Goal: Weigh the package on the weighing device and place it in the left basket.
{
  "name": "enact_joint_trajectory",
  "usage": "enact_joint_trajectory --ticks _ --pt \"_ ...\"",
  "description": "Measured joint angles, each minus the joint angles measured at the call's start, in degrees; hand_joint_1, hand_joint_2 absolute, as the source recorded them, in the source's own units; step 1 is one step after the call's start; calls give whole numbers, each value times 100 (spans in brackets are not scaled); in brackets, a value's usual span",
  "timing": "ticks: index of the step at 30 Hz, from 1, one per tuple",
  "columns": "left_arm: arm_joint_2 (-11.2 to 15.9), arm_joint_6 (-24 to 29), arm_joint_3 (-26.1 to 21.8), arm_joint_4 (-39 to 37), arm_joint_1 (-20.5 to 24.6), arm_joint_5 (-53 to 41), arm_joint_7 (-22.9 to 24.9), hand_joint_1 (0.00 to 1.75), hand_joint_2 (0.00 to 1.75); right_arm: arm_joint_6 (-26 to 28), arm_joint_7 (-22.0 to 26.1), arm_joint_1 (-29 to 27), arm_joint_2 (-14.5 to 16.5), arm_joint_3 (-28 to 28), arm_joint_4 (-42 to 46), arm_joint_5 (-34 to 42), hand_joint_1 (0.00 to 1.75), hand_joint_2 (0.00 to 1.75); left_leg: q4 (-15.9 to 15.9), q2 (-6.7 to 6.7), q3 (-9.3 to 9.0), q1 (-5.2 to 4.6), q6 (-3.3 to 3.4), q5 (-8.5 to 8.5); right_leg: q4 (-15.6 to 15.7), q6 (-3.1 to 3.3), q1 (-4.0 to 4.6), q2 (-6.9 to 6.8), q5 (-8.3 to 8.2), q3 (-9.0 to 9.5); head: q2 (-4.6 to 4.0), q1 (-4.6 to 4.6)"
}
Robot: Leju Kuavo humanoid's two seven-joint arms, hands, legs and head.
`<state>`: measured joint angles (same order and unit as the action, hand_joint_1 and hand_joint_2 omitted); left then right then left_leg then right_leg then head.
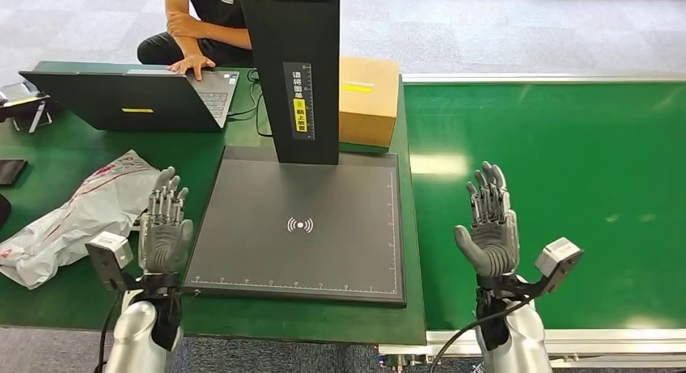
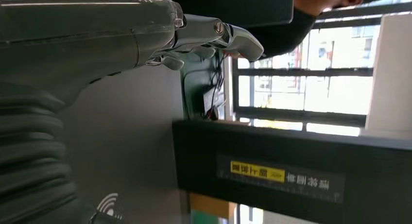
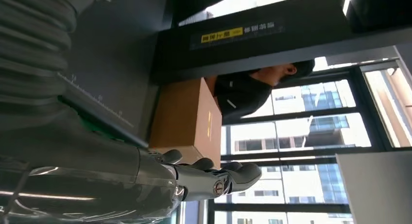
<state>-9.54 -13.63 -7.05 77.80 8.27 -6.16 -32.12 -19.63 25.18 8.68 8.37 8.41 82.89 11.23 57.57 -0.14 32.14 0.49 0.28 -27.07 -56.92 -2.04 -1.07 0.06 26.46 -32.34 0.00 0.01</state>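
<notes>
The weighing device is a dark grey flat platform (image 1: 303, 227) with a black upright column (image 1: 291, 69) at its back; nothing lies on it. A grey-white plastic mailer package (image 1: 77, 215) lies crumpled on the green table to the platform's left. My left hand (image 1: 164, 227) is raised, palm up and fingers spread, between the package and the platform's left edge, holding nothing. My right hand (image 1: 488, 223) is raised the same way over the green belt, just right of the platform, holding nothing. In the wrist views each hand (image 2: 87, 44) (image 3: 121, 185) shows extended fingers.
A cardboard box (image 1: 368, 98) stands behind the platform's right rear corner. An open laptop (image 1: 129, 98) sits at the back left, with a person (image 1: 202, 25) resting a hand on it. A green conveyor belt (image 1: 558, 187) stretches to the right. A dark phone (image 1: 10, 171) lies at the far left.
</notes>
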Motion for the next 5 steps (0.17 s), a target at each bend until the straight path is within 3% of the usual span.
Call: enact_joint_trajectory --ticks 5 --pt "-51 -143 233 -272 145 101 74 0 0 -104 -168 165 -2 -169 -258 175 0 0 -1 -1 2 1 0 0 -2 1 2 -2 3 -2 0 0"
